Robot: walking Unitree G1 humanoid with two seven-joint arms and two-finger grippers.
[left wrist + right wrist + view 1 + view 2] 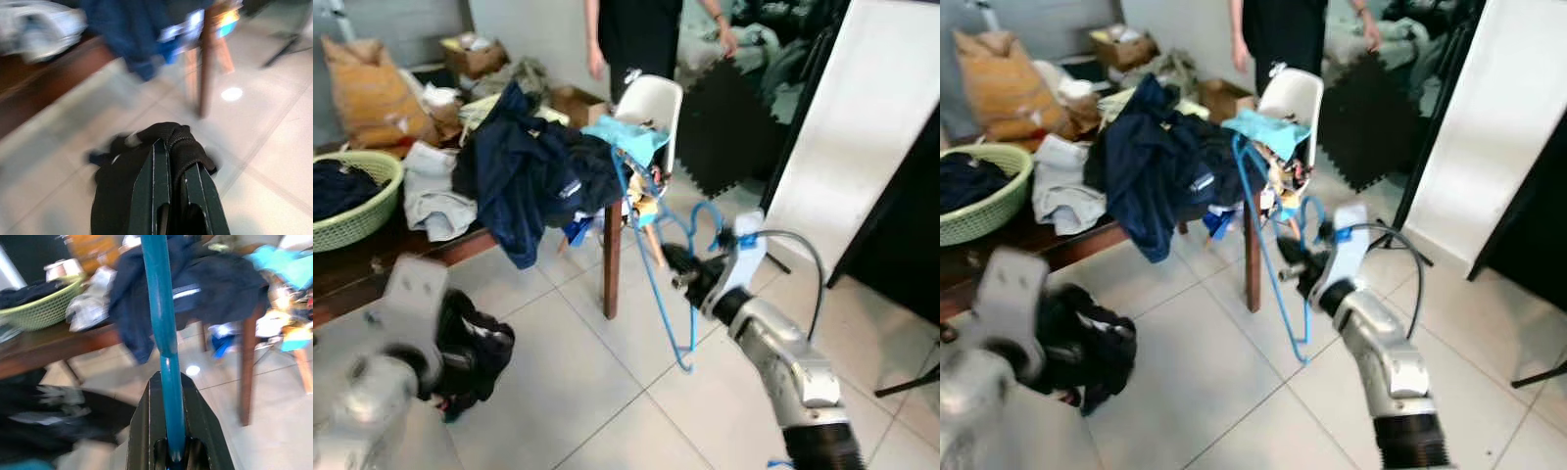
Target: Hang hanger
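1. In the left eye view, a blue hanger (651, 257) is held by the right pincer (683, 266), which is closed on one of its thin bars. The hanger is seen beside the corner leg of the wooden bench (610, 262), its long bars slanting down from the bench corner to a low bend above the tiled floor (597, 392), its hook curling just above the pincer.
2. In the same view, the bench is heaped with dark blue clothes (524, 171); a green basket (357, 211) sits at its far end, and a white chair (651, 103) stands behind it. A person (641, 34) in black is seen behind the chair.
3. In the right eye view, the left pincer (1087, 357) is seen low beside the bench, closed on a black garment (1097, 348).
4. In the left wrist view, the left pincer's fingers (156, 191) are seen pressed together into the black garment, above the floor before the bench leg.
5. In the right wrist view, the hanger's blue bar is seen clamped between the right pincer's fingers (146, 431) and running straight out from them towards the bench.
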